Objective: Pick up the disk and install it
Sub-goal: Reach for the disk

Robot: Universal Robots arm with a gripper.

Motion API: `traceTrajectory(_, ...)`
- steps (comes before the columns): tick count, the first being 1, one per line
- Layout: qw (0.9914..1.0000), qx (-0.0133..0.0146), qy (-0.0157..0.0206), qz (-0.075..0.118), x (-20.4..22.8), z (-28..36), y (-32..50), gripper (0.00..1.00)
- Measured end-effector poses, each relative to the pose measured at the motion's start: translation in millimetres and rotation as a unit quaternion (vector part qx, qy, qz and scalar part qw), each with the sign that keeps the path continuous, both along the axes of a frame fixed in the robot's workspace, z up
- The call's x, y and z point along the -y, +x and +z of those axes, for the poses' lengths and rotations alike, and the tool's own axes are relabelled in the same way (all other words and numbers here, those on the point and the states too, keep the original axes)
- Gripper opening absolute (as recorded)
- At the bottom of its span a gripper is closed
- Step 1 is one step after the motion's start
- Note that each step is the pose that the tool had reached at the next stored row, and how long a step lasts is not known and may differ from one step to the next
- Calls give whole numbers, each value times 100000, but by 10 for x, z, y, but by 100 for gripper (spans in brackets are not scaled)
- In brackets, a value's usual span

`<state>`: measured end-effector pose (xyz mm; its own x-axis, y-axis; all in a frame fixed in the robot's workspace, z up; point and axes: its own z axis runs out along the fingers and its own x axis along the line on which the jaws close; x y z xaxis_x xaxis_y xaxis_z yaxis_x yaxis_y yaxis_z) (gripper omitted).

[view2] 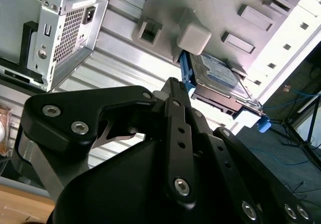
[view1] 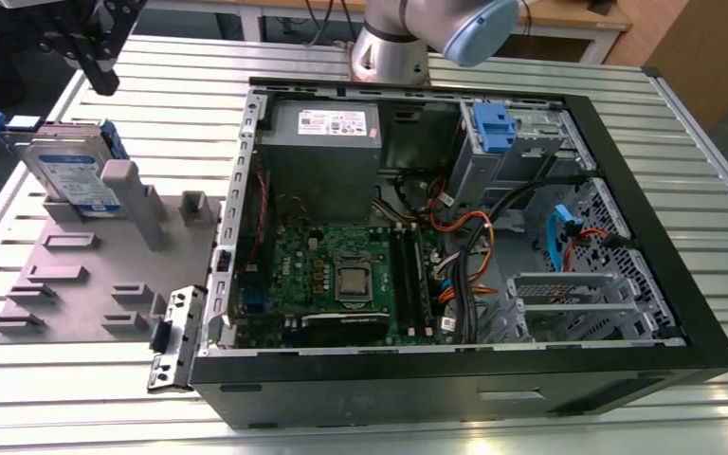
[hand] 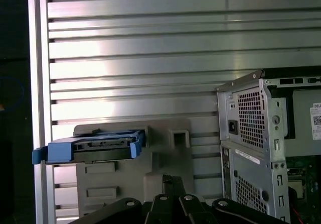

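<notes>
Ribbed metal table (view1: 61, 379); open computer case (view1: 667, 284) lying flat on it, probably so the bays face up | disk (view1: 71, 175) stands on edge in a grey holder (view1: 86, 275) near the table's edge at the exterior view's left; likely propped so it can be gripped | claw (view1: 102, 81) hangs above it, apart from it; closed together, holding nothing

Black end effector (view1: 101, 81) raised, pointing downward, grey arm (view1: 465, 28) bent

Nothing readable: the blue-and-white label (view1: 80, 185) on the disk (view1: 58, 154) and the white sticker (view1: 335, 121) on the power supply (view1: 319, 175) carry print too small to make out.
</notes>
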<state>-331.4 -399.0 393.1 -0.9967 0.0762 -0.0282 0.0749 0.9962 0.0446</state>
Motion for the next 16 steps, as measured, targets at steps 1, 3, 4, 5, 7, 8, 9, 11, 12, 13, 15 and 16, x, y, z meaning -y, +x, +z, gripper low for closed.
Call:
traceTrajectory(1,100000,0,1,-1,0,0,-11,11)
traceTrajectory(3,100000,2,1,2,0,0,-17,11)
traceTrajectory(4,100000,1,2,7,0,0,-17,11)
traceTrajectory(5,100000,-1,1,0,0,0,-20,11)
traceTrajectory(7,100000,0,16,-1,0,0,-22,11)
traceTrajectory(8,100000,0,20,-3,0,0,-22,11)
traceTrajectory(9,100000,1,20,-2,0,0,-22,11)
traceTrajectory(11,100000,-1,25,-4,0,0,-22,11)
traceTrajectory(12,100000,-1,29,-2,0,0,-22,11)
traceTrajectory(13,100000,-2,29,-4,0,0,-22,11)
traceTrajectory(15,100000,0,31,3,1,0,-25,11)
traceTrajectory(16,100000,1,30,3,0,0,-30,11)
